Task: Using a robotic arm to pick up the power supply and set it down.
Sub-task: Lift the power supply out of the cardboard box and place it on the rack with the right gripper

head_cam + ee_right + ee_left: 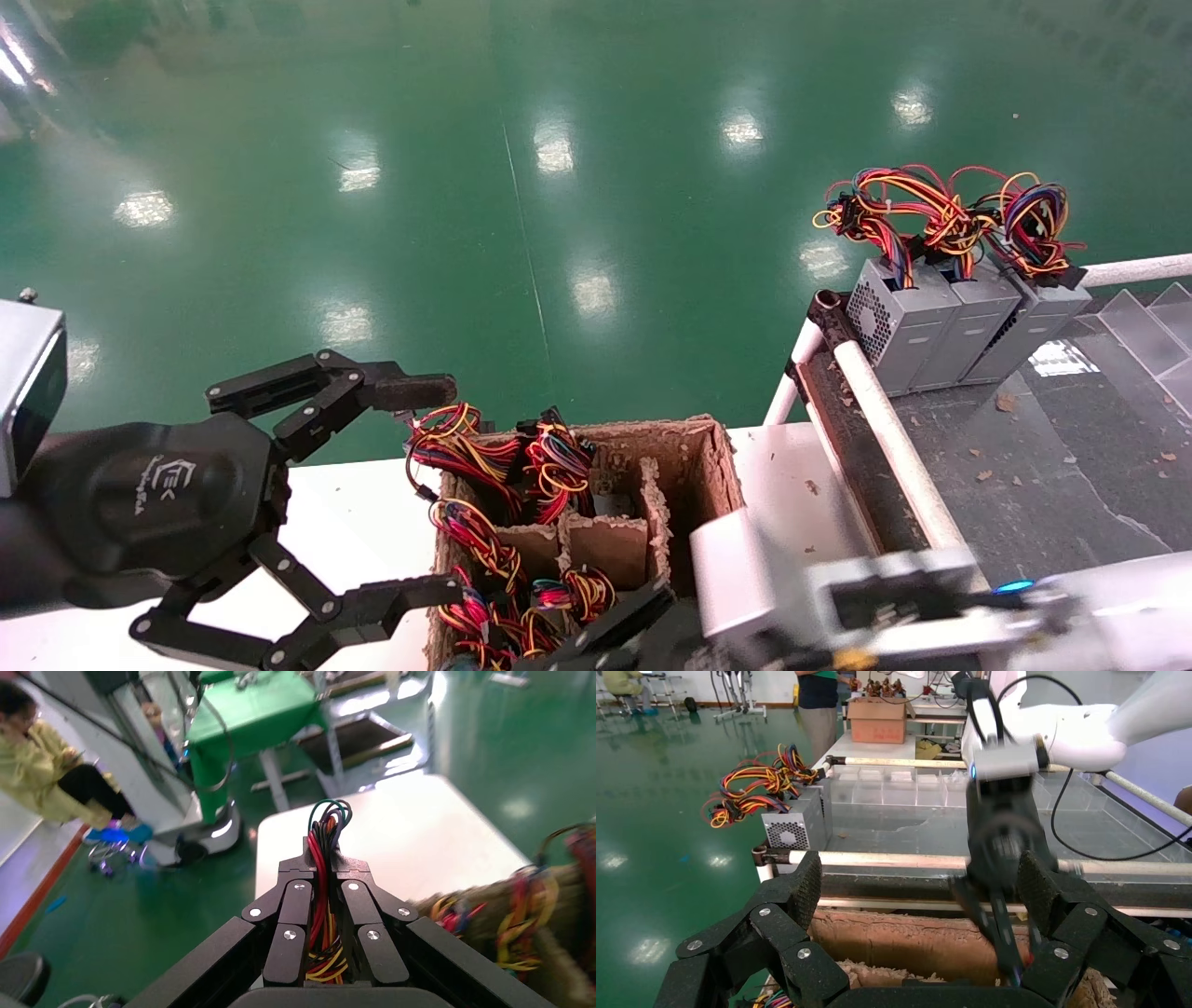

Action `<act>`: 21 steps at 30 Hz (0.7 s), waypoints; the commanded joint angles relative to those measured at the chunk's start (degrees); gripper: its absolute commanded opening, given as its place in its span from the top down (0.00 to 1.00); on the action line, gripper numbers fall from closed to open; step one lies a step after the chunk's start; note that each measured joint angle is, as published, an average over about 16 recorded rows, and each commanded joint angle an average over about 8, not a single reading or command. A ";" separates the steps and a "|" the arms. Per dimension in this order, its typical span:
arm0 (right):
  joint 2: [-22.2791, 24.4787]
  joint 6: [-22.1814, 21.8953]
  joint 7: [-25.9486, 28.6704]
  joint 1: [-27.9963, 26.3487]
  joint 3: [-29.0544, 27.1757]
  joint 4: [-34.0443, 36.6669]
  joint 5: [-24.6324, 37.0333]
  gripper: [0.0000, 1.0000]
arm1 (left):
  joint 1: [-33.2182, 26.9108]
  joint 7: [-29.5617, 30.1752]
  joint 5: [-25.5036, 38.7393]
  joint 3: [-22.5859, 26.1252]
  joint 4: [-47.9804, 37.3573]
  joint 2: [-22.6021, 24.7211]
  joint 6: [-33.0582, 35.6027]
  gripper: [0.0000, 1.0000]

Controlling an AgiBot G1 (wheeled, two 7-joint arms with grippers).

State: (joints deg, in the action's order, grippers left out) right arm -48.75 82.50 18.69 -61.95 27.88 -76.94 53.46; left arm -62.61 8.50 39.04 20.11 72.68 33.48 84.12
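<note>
From the head view I see my left gripper (424, 489) hanging over the white desk (363, 522) at its left side, its fingers spread wide and holding nothing; one fingertip sits just beside the wires at the near-left edge of the cardboard box (689, 457). That box stands on the desk and is split by cardboard dividers; bunches of red, yellow and blue wires (484, 466) fill its left compartments, while the right one looks bare. My right gripper (615, 634) is low at the near edge of the box, mostly hidden, so its grip cannot be read from here. Three grey power supplies (959, 326) stand side by side at the far left corner of the conveyor (1024, 466), touching one another, wires bunched on top.

In the left wrist view, the left gripper (919, 888) is again wide open and empty, above the box's rim (898, 938). Beyond it the right arm (1003, 832) reaches down into the box. Power supplies show at the conveyor corner.

In the right wrist view, the right gripper (325, 881) is closed on a bundle of red, black and yellow wires (325, 846) that runs up between its fingers. I cannot see the body of the power supply those wires belong to.
</note>
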 commanded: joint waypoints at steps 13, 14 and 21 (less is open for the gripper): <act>11.87 0.27 -2.31 0.08 -11.69 1.09 -13.18 1.00 | 0.00 -0.01 -0.01 0.01 0.00 0.00 0.00 0.00; 12.79 0.02 -2.71 0.03 -12.57 1.42 -13.68 1.00 | 0.00 -0.01 -0.01 0.01 0.00 0.00 0.00 0.00; 18.22 -1.74 -6.20 -1.35 -17.26 5.01 -14.24 1.00 | 0.00 -0.01 -0.01 0.02 0.00 -0.01 -0.01 0.00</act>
State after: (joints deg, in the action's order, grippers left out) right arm -30.55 80.82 12.43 -63.60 10.87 -71.64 39.69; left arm -62.61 8.49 39.03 20.13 72.68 33.47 84.11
